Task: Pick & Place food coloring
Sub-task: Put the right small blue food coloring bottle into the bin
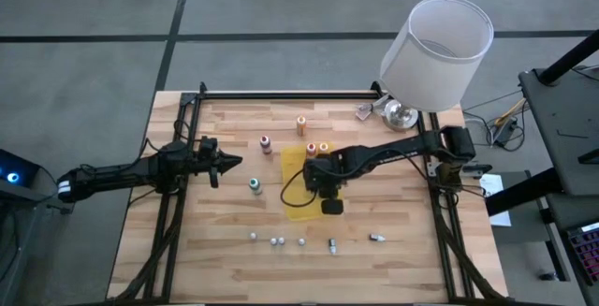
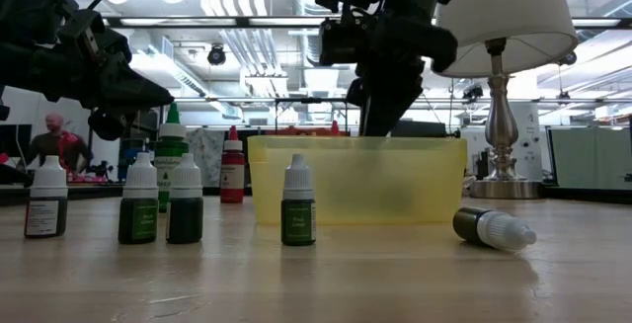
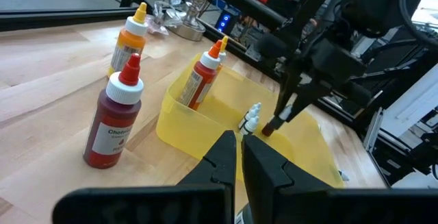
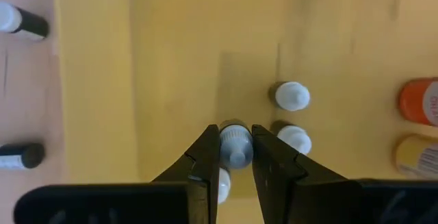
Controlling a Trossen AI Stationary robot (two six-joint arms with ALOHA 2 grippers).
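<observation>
The food coloring shows as tall squeeze bottles and tiny dropper bottles. The orange (image 1: 301, 124), dark red (image 1: 266, 143) and teal-green (image 1: 255, 185) bottles stand on the table. Two more tall bottles (image 1: 317, 147) stand in the yellow tray (image 1: 298, 203), as do two white-capped droppers (image 4: 291, 95) (image 4: 293, 138). My right gripper (image 4: 235, 148) reaches down into the tray, shut on a small dark dropper bottle (image 3: 269, 128). My left gripper (image 1: 229, 163) waits shut, left of the tray. My right gripper pinches the small dropper bottle at its pale cap end (image 4: 235, 154) between its two fingers. The fingers come from above, pointing steeply down. The dark body (image 3: 269, 128) hangs below the fingertips over the tray floor. Whether it touches the floor, I cannot tell.
Several small dropper bottles stand in a row near the table's front edge (image 1: 274, 241); two lie on their sides (image 2: 494, 227). A lamp with a white shade (image 1: 435, 53) stands at the far right corner. The tray's walls (image 2: 355, 180) surround my right gripper.
</observation>
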